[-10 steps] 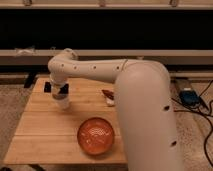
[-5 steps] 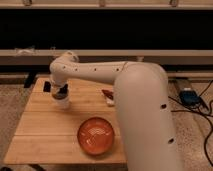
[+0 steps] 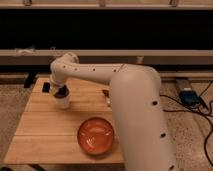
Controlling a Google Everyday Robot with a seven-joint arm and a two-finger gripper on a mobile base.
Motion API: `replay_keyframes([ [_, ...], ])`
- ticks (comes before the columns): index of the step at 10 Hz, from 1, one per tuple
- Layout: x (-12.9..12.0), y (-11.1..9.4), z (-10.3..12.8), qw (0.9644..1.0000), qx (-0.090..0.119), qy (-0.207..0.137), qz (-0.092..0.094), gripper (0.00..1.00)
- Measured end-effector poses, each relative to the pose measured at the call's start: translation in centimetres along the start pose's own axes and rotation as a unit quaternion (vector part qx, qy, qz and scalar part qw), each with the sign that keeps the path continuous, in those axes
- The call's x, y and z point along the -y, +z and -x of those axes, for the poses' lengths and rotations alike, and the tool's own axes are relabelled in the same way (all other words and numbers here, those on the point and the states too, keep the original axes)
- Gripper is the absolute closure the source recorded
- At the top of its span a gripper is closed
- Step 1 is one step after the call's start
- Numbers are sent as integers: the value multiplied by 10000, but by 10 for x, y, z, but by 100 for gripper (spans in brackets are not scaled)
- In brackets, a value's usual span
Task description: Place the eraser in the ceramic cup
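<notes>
1. Gripper (image 3: pixel 61 91) is hanging right over the ceramic cup (image 3: pixel 63 101) at the far-left part of the wooden table (image 3: pixel 50 125), tip touching or just inside the rim; can't tell which.
2. Finger state: can't tell; the wrist is blocking it.
3. Eraser (image 3: pixel 46 87) is sitting as a dark block near the table's far-left edge, just left of the gripper and apart from the cup. Whether it is resting on the wood or hanging off the gripper side, can't tell.
4. White arm (image 3: pixel 135 110) is running from the front right up and over the table's right side, covering that edge completely.
5. Orange bowl (image 3: pixel 95 135) is sitting near the front edge, centre-right, well apart from the cup.
6. Small red and white item (image 3: pixel 105 93) is peeking out just beside the arm, mid-table.
7. Open room: the bare wood at front left, between cup and bowl, is the widest free patch; the strip behind the cup to the far edge is narrow.
8. Blue box (image 3: pixel 189 96) with black cables (image 3: pixel 206 117) is lying on the floor to the right of the table.
9. No readable writing or brand marks anywhere.
</notes>
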Motion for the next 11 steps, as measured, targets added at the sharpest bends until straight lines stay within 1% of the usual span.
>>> replay_keyframes([
  [1,-1,1,1,10000,-21,46,-28,25],
  [2,-1,2,1,9999,-44,84,-54,20],
  [5,1,1,1,9999,-81,125,-86,20],
  [7,3,-2,0,9998,-101,130,-68,20],
  [11,8,-15,9,9996,-128,230,49,20],
])
